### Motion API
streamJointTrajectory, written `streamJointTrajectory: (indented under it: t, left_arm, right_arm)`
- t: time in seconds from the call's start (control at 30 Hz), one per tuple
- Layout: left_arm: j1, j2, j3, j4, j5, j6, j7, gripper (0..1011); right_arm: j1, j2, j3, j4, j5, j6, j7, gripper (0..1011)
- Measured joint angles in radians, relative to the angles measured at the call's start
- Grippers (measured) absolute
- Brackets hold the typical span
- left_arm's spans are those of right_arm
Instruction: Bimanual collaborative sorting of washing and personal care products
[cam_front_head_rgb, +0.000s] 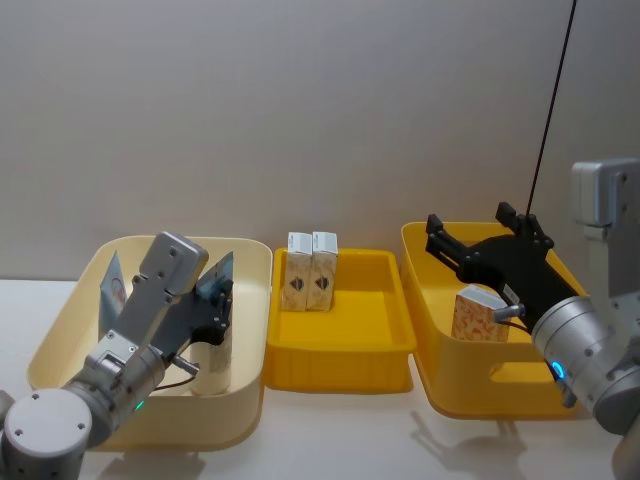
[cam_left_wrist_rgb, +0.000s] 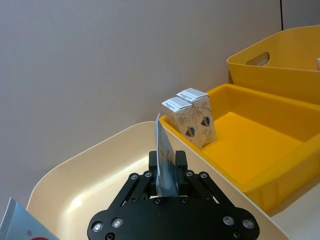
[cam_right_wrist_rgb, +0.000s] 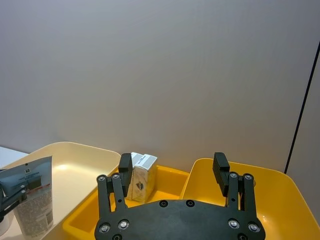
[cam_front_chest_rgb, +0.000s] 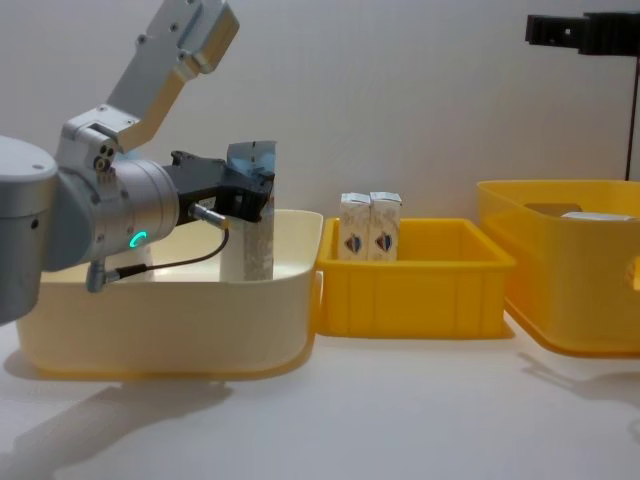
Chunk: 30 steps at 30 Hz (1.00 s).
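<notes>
Head view sets my three containers in a row: the cream bin (cam_front_head_rgb: 60, 330) at nine o'clock, the deep yellow bin (cam_front_head_rgb: 440, 385) at three o'clock, and the shallow yellow tray (cam_front_head_rgb: 340, 350) between them, just beside both. My left gripper (cam_front_head_rgb: 215, 300) reaches into the cream bin with its fingers closing on either side of the crimped upper end of a squeeze tube (cam_front_head_rgb: 212, 365). That tube is upright at the bin's three o'clock side, by the wall nearest the tray, its lower end down inside the bin. A second tube (cam_front_head_rgb: 112, 290) stands at the bin's ten o'clock corner, well apart from my fingers. My right gripper (cam_front_head_rgb: 478, 238) hangs over the far part of the deep yellow bin, fingers spread wide with nothing between them. A pair of cartons (cam_front_head_rgb: 310, 272) stands side by side, touching, in the tray's eleven o'clock corner. A single carton (cam_front_head_rgb: 480, 315) sits inside the deep yellow bin near its middle.
</notes>
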Motion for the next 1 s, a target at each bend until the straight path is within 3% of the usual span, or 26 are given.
streamJointTrajectory:
  t: [0.53,1.0]
  left_arm:
    - [-0.009,-0.001,-0.002,0.006,0.001,-0.006,-0.009,125]
    - [-0.072,-0.009,-0.028,-0.007,-0.013,-0.078,-0.054,125]
  right_arm:
    - [0.0,0.0,0.0,0.0,0.0,0.0,0.0,1001]
    - [0.0,0.0,0.0,0.0,0.0,0.0,0.0,1001]
